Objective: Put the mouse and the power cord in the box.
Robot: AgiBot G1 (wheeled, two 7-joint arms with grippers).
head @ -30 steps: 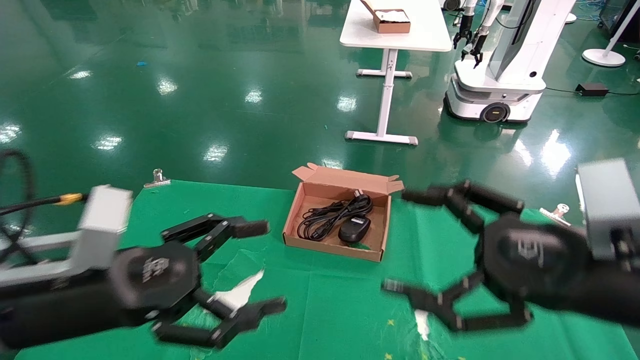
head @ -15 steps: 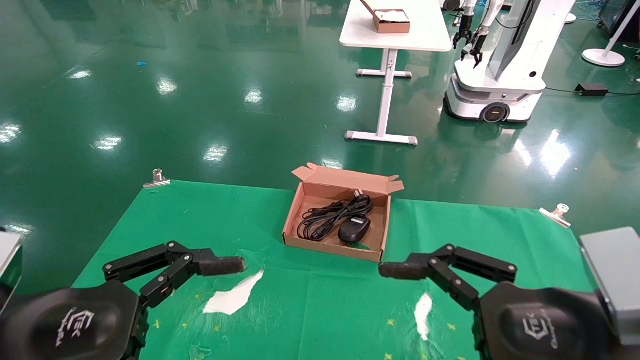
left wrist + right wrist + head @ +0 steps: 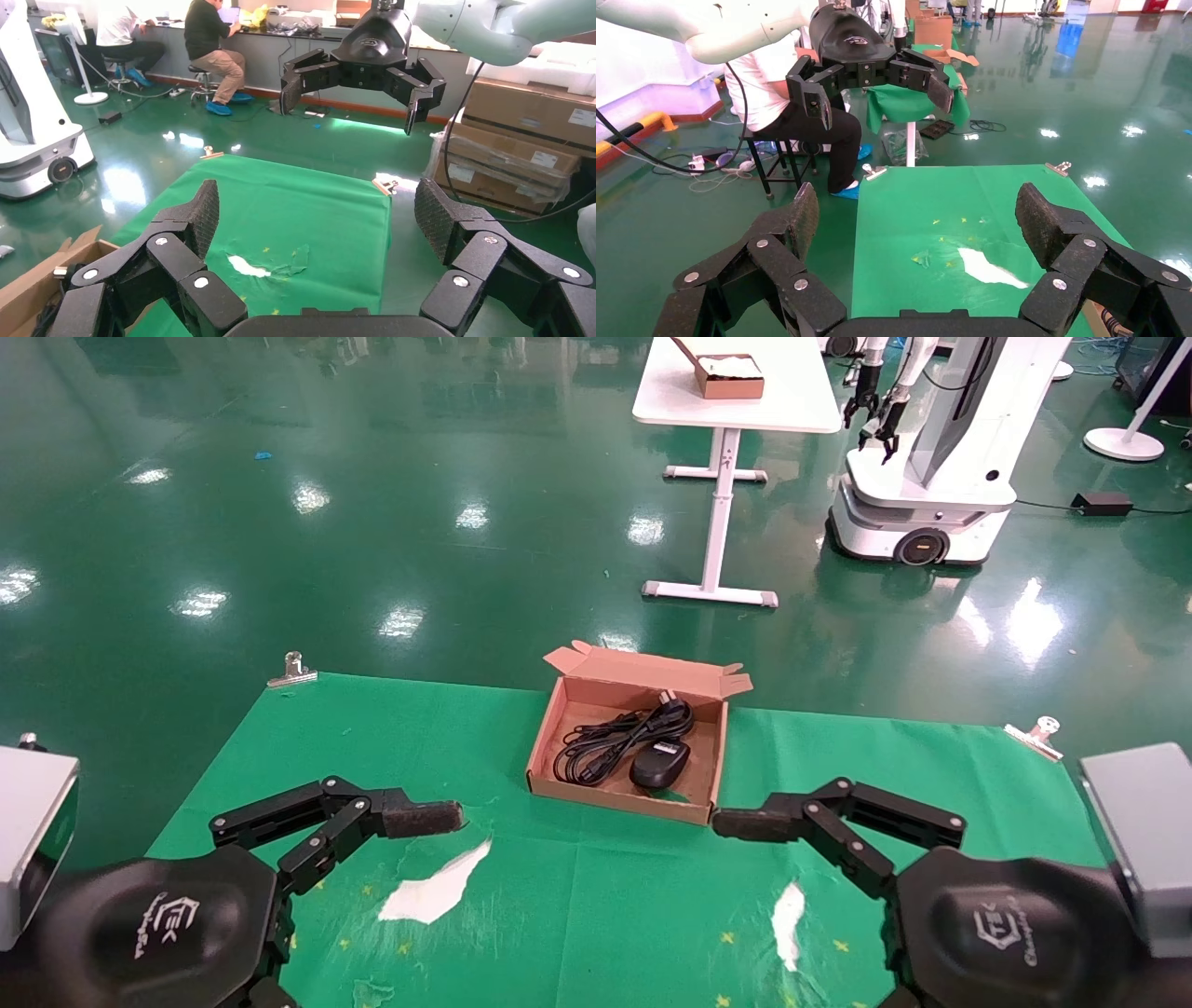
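Mouse and power cord lie in the box; both grippers hang spread and empty near the table's front.

On the green cloth (image 3: 596, 915), the box (image 3: 545, 747) sits at 12 o'clock of the table's middle, flaps open. Inside it, the power cord (image 3: 596, 747) lies coiled toward 9 o'clock, and the mouse (image 3: 659, 765) rests touching it at 3 o'clock. The left gripper (image 3: 320, 214) hovers at 8 o'clock of the box, fingers wide apart. The right gripper (image 3: 919, 210) hovers at 4 o'clock, likewise spread, holding nothing.
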